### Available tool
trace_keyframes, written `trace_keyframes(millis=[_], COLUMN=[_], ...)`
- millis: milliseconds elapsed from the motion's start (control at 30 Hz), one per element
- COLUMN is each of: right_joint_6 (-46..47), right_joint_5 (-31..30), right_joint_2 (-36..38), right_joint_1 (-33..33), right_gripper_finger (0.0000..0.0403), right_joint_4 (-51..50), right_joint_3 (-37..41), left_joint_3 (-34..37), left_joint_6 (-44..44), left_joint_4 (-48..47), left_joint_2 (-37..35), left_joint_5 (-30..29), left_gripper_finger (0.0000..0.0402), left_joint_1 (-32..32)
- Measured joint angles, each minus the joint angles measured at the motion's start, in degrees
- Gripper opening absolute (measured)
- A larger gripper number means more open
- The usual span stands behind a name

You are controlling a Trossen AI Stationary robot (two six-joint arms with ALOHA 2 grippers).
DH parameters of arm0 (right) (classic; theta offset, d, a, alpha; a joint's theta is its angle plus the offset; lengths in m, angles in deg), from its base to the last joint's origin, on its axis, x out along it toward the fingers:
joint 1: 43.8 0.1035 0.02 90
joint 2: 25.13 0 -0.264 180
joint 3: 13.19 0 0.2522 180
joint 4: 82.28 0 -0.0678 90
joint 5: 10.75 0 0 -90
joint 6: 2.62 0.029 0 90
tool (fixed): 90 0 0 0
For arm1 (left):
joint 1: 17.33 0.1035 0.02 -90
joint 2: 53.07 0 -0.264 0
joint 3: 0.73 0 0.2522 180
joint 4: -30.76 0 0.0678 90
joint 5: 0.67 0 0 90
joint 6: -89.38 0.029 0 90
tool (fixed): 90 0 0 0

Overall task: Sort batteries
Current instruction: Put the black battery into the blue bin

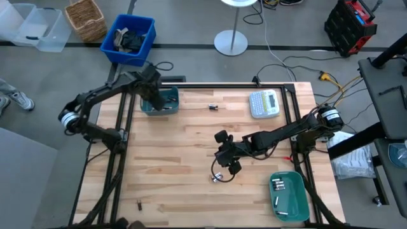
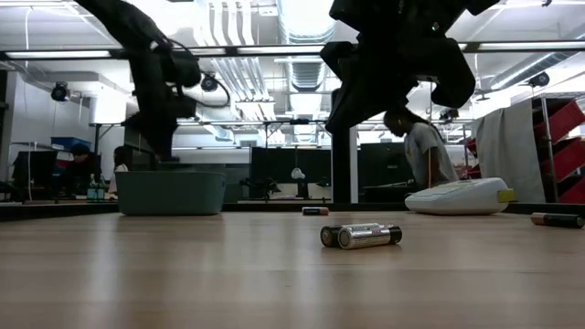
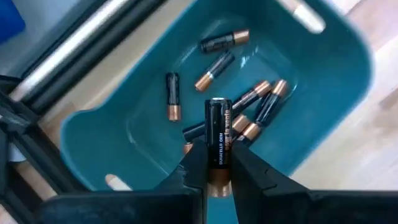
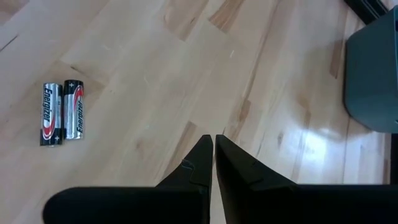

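Observation:
My left gripper [image 3: 217, 152] hovers over a teal bin [image 3: 323, 93] at the table's far left [image 1: 159, 102] and is shut on a dark battery with a coppery end [image 3: 218, 127]. Several dark, coppery-ended batteries [image 3: 214, 68] lie on the bin's floor. My right gripper [image 4: 214, 142] is shut and empty above the table's middle [image 1: 224, 166]. Two silvery batteries [image 4: 61, 114] lie side by side on the wood near it [image 1: 218, 178] [image 2: 361, 236]. A green tray [image 1: 289, 194] at the near right holds a few silvery batteries [image 1: 278, 186]. My left gripper pinches the dark battery between its two fingers [image 3: 198, 162], on the battery's coppery end half [image 3: 218, 171]. The battery lies along the fingers, with its dark end sticking out past the tips. It is lifted clear above the bin's inside.
A grey-white label maker [image 1: 264, 104] sits at the far right of the table [image 2: 457, 196]. Single dark batteries lie at the far middle [image 1: 213, 107] [image 2: 314, 211] and near the near left edge [image 1: 138, 205]. Another battery shows at the low view's right [image 2: 556, 219].

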Motion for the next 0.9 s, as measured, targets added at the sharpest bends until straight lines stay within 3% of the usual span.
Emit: trace_keyframes(millis=[533, 900], right_joint_6=[0.76, 0.78], right_joint_5=[0.00, 0.00], right_joint_2=[0.00, 0.00], right_joint_1=[-0.63, -0.63], right_gripper_finger=[0.0012, 0.0012], right_joint_4=[-0.02, 0.02], right_joint_3=[0.52, 1.54], left_joint_3=[-2.72, -2.91], left_joint_6=[3.69, 2.10], left_joint_4=[2.79, 3.56], left_joint_2=[9.36, 9.27], left_joint_5=[0.95, 0.74], left_gripper_finger=[0.0025, 0.0163], left_joint_1=[-0.10, -0.15])
